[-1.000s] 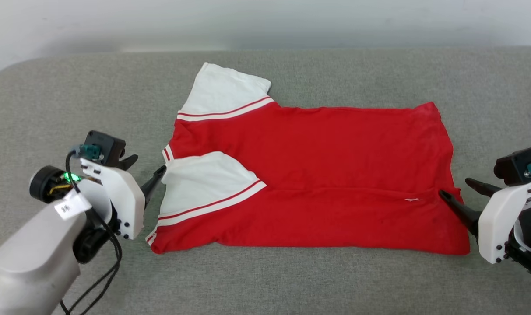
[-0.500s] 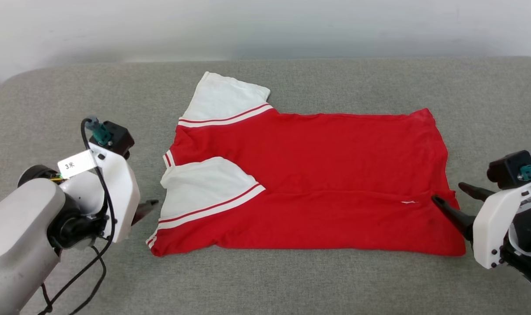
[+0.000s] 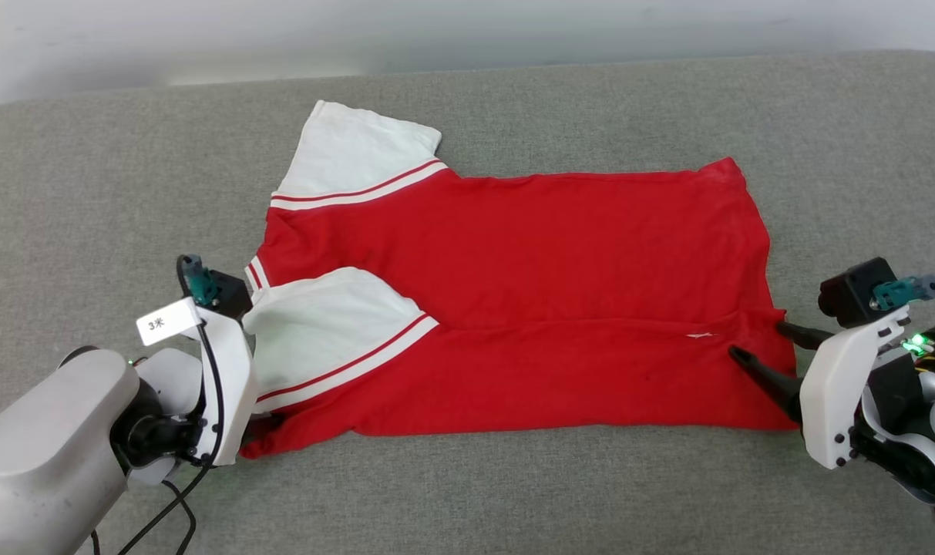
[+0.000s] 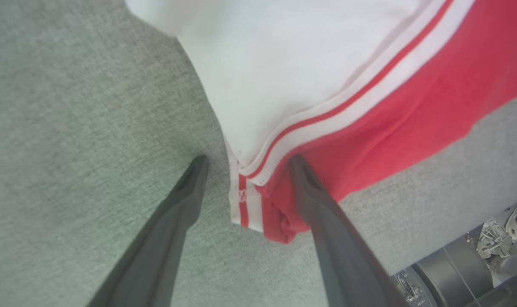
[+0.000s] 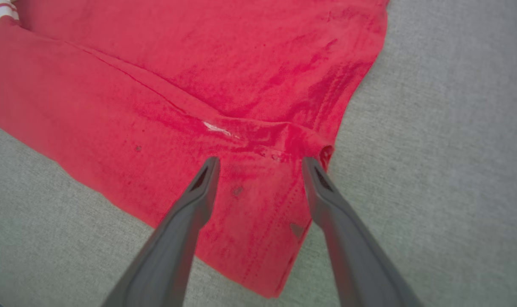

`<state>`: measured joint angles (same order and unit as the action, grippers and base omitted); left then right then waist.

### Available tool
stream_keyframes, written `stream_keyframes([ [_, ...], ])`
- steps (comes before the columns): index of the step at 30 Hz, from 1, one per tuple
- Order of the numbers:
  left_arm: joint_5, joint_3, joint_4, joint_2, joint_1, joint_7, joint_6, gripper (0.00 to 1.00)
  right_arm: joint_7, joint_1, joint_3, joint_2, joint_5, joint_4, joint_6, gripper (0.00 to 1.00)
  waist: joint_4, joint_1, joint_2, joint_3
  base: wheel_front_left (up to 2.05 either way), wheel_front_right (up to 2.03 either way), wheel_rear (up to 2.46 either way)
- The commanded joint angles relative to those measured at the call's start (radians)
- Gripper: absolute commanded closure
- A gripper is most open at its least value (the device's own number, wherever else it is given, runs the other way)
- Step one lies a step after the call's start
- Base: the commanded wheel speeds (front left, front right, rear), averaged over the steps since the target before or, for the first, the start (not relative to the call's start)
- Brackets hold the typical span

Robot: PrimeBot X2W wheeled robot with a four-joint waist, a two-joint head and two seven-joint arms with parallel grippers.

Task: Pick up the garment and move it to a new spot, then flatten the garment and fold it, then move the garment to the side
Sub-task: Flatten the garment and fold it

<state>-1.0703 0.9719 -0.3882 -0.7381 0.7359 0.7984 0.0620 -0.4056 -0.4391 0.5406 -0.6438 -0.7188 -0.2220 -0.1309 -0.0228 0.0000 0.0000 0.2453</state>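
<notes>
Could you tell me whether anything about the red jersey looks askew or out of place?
Yes, slightly. The garment is not squared up: the far white sleeve sticks out past the edge, while the near sleeve lies folded onto the red body. The hem is bunched into a small pucker at the fold line.

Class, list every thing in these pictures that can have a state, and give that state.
garment: spread on the cushion, near long side folded over, not gripped.
left gripper: open, astride a garment corner.
right gripper: open, fingers over the garment's hem end.
</notes>
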Motion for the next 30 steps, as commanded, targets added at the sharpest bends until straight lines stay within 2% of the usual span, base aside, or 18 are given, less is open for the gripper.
stream_keyframes([
  [1, -0.008, 0.025, -0.034, 0.023, -0.050, 0.010, 0.002, 0.00, -0.001, -0.019, 0.005, 0.007, -0.004, -0.003, 0.000, 0.00, -0.008, 0.0000, 0.0000, 0.008, 0.00, 0.00, 0.00],
  [4, -0.019, 0.041, -0.062, 0.039, -0.073, 0.017, 0.015, 0.00, 0.001, -0.029, 0.015, 0.004, -0.012, -0.013, 0.000, 0.00, -0.012, 0.0000, 0.0000, 0.007, 0.00, 0.00, 0.00],
  [6, -0.024, 0.044, -0.068, 0.047, -0.079, 0.014, 0.024, 1.00, 0.004, -0.043, 0.017, -0.004, -0.015, -0.018, 0.000, 0.00, -0.011, 0.0000, 0.0000, 0.002, 0.00, 0.00, 0.00],
  [10, -0.029, 0.039, -0.062, 0.042, -0.068, 0.000, 0.036, 1.00, -0.004, -0.062, 0.026, -0.024, -0.029, -0.016, 0.000, 0.00, -0.004, 0.0000, 0.0000, -0.018, 0.00, 0.00, 0.00],
  [16, -0.009, 0.018, -0.020, 0.004, -0.032, -0.046, 0.050, 1.00, -0.060, -0.127, 0.035, -0.102, -0.038, 0.028, 0.000, 0.00, 0.014, 0.0000, 0.0000, -0.056, 0.00, 0.00, 0.00],
  [19, 0.000, 0.013, 0.017, -0.014, -0.019, -0.057, 0.051, 1.00, -0.136, -0.164, 0.050, -0.147, -0.057, 0.056, 0.000, 0.00, 0.022, 0.0000, 0.0000, -0.069, 0.00, 0.00, 0.00],
  [23, 0.005, 0.006, 0.074, -0.036, -0.013, -0.062, 0.044, 1.00, -0.299, -0.199, 0.082, -0.201, -0.105, 0.077, 0.000, 0.00, 0.031, 0.0000, 0.0000, -0.075, 0.00, 0.00, 0.00],
  [27, 0.009, 0.004, 0.127, -0.048, -0.006, -0.058, 0.035, 1.00, -0.436, -0.207, 0.109, -0.209, -0.147, 0.058, 0.000, 0.00, 0.041, 0.0000, 0.0000, -0.064, 0.00, 0.00, 0.00],
  [30, 0.017, 0.004, 0.152, -0.047, 0.005, -0.060, 0.029, 1.00, -0.472, -0.199, 0.107, -0.175, -0.159, 0.018, 0.000, 0.00, 0.050, 0.0000, 0.0000, -0.046, 0.00, 0.00, 0.00],
])
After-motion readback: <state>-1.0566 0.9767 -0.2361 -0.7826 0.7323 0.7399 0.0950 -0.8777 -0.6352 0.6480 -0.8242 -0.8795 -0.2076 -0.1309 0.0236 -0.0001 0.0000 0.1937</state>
